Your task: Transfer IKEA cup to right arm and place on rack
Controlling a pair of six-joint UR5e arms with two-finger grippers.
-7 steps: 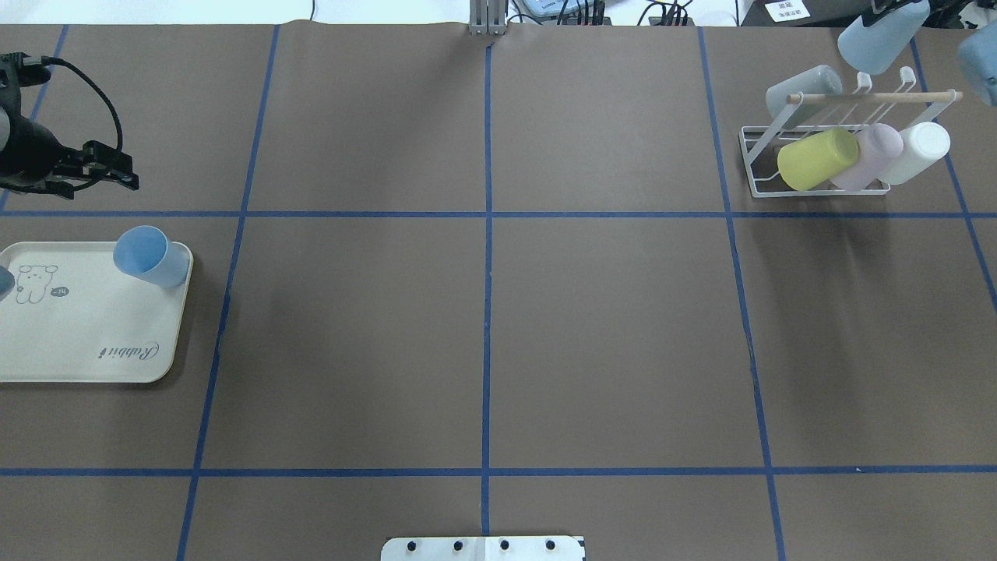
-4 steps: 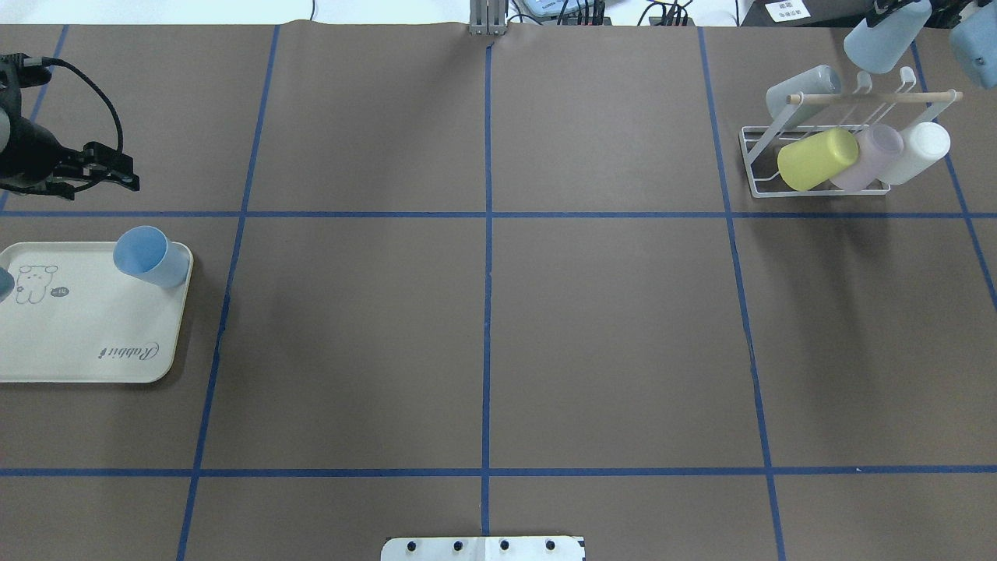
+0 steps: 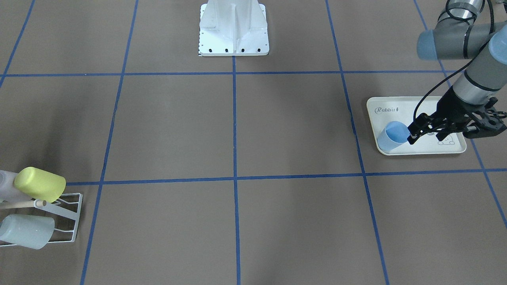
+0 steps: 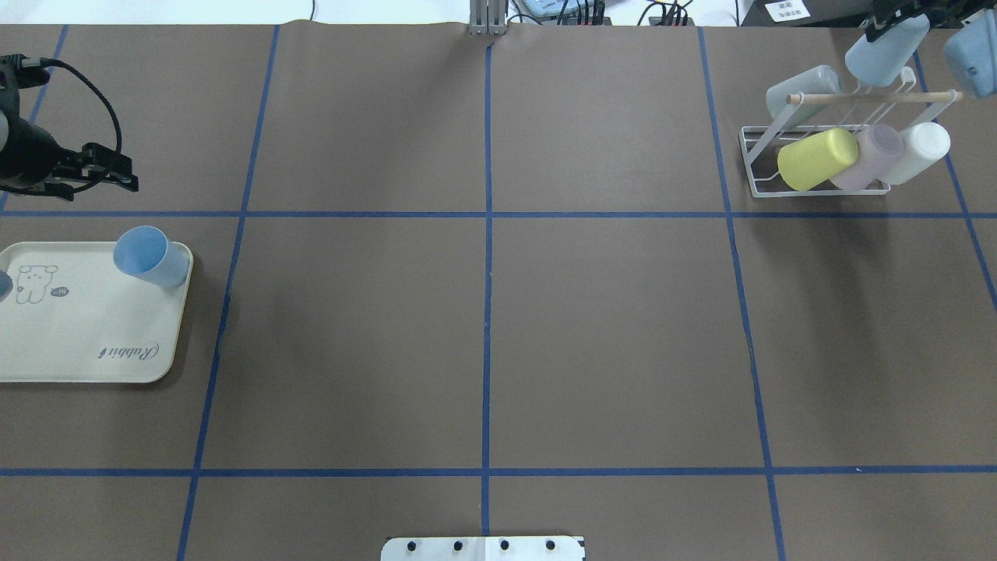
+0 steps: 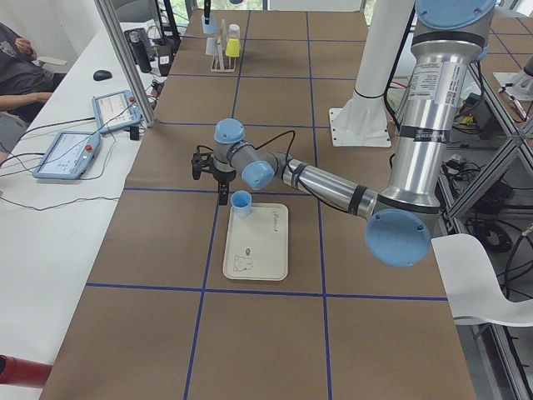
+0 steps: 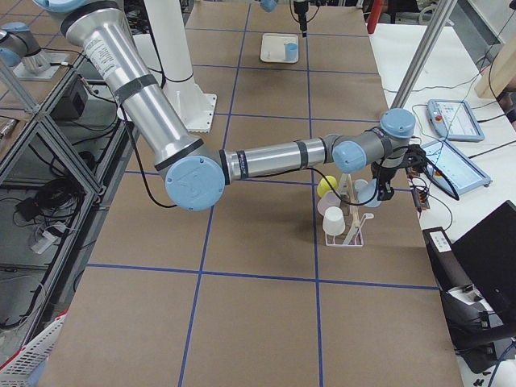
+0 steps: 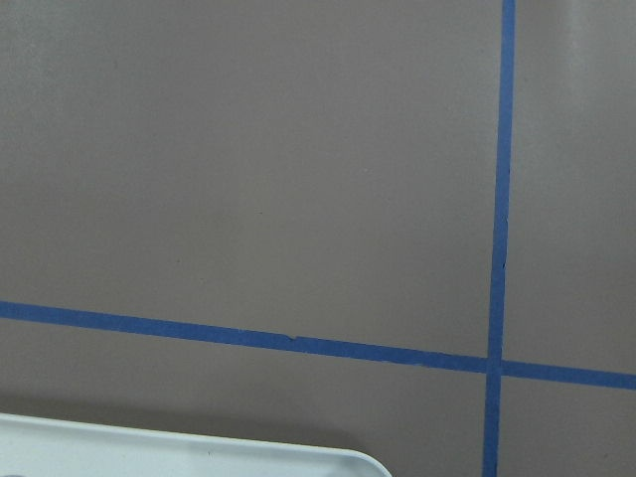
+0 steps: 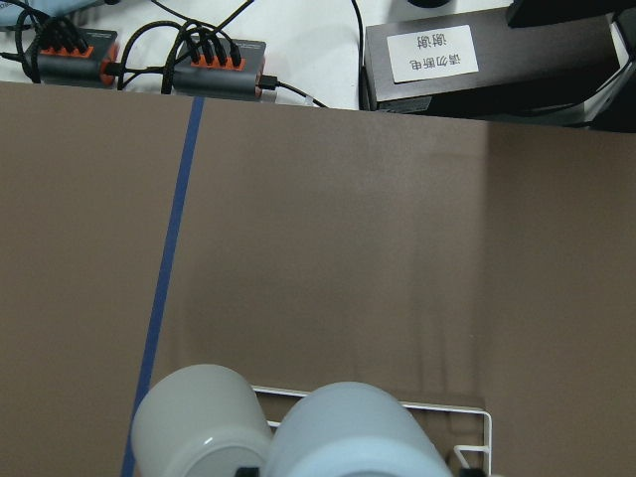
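Note:
My right gripper [image 4: 882,27] is shut on a light-blue cup [image 4: 888,51] and holds it tilted just above the far right prongs of the white wire rack [image 4: 752,160]. The right wrist view shows this cup [image 8: 348,437] from behind, over the rack's wire edge [image 8: 477,409]. The rack has a wooden dowel [image 4: 872,97] and holds a grey cup [image 4: 802,87], a yellow cup [image 4: 818,158], a lilac cup [image 4: 872,156] and a white cup [image 4: 923,152]. My left gripper [image 4: 128,175] is open and empty, above the table just beyond the tray.
A blue cup [image 4: 148,255] stands in the far corner of the cream rabbit-print tray [image 4: 86,343] at the left edge. The tray's corner shows in the left wrist view [image 7: 199,457]. Cables and power strips [image 8: 149,55] lie past the table's far edge.
My right gripper has moved the light-blue cup a little down and right, closer to the rack's prongs. The left gripper has not moved.

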